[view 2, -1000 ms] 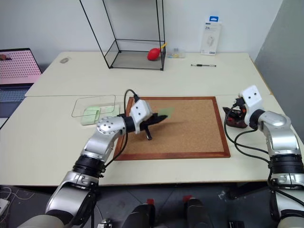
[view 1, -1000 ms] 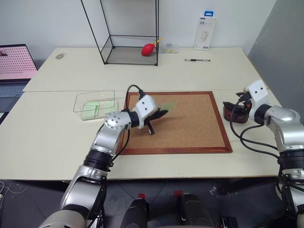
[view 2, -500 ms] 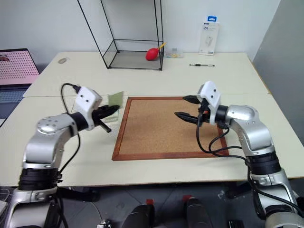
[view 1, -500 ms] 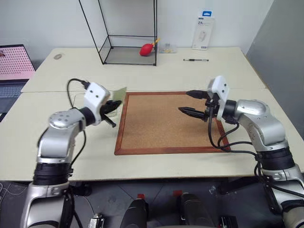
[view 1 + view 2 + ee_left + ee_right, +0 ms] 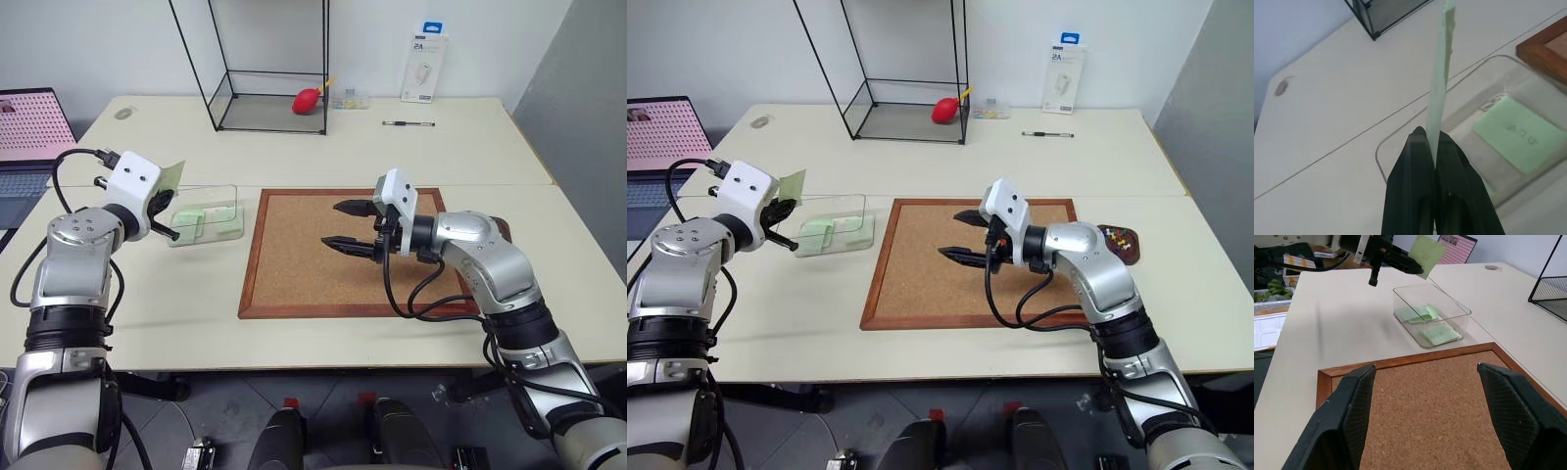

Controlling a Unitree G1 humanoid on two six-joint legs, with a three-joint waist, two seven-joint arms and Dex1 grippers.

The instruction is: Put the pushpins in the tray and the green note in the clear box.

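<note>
Left wrist view: left gripper (image 5: 1434,147) pinched shut on the green note (image 5: 1440,83) at its bottom edge, paper standing edge-on above the fingertips. Held over the table (image 5: 147,304) just outside the near end of the clear box (image 5: 204,217), not yet above the opening. Other green slips (image 5: 1430,325) already lying flat inside.

Handling: thin paper, next to no weight, floppy, likely to flutter or drift on release rather than drop straight. Edge pinch looks adequate; no need to regrip. Best released low, inside the walls. Box itself probably light and easy to shove with a finger, so no contact with the thin walls.

Right gripper (image 5: 343,225) empty, fingers spread wide, hovering over the cork board (image 5: 294,264) and pointing toward the box. Tray (image 5: 1125,245) past the board's far right end, partly hidden by the right arm, small coloured pins visible in it. No pins made out on the board.

Room: open tabletop all round the box on the left and front sides; board frame just beside its right wall. Tall wire case (image 5: 265,98) well behind, out of the path. Right arm well apart from left, no clash expected.
</note>
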